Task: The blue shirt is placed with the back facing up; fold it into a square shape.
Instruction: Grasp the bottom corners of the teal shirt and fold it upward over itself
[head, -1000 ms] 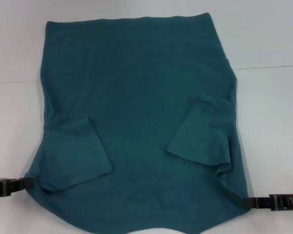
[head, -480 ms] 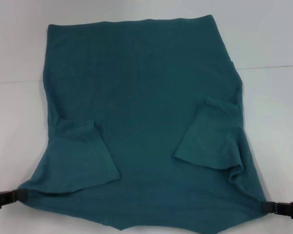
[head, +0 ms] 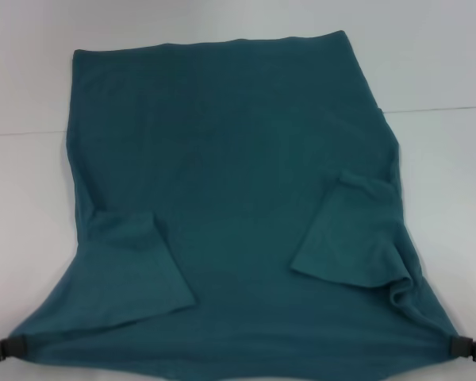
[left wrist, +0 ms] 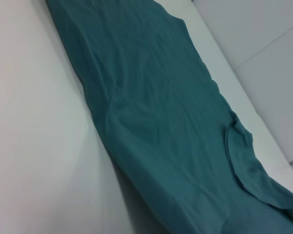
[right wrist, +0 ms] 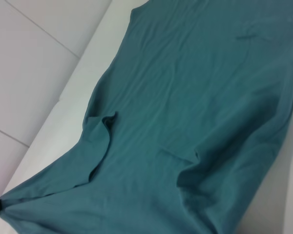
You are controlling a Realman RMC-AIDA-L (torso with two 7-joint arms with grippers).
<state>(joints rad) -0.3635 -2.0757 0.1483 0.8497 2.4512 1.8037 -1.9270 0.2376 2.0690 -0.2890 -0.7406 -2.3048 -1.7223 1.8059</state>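
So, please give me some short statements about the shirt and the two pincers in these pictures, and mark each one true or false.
1. The blue shirt lies with both sleeves folded inward on its body. True.
2. White letters show on the shirt's upper side. False: the visible side is plain.
3. The left pincer and the right pincer are at the shirt's two near corners. True.
4. The shirt is already folded into a square. False: it is spread out, wider at the near edge.
5. The shirt rests on a white table. True.
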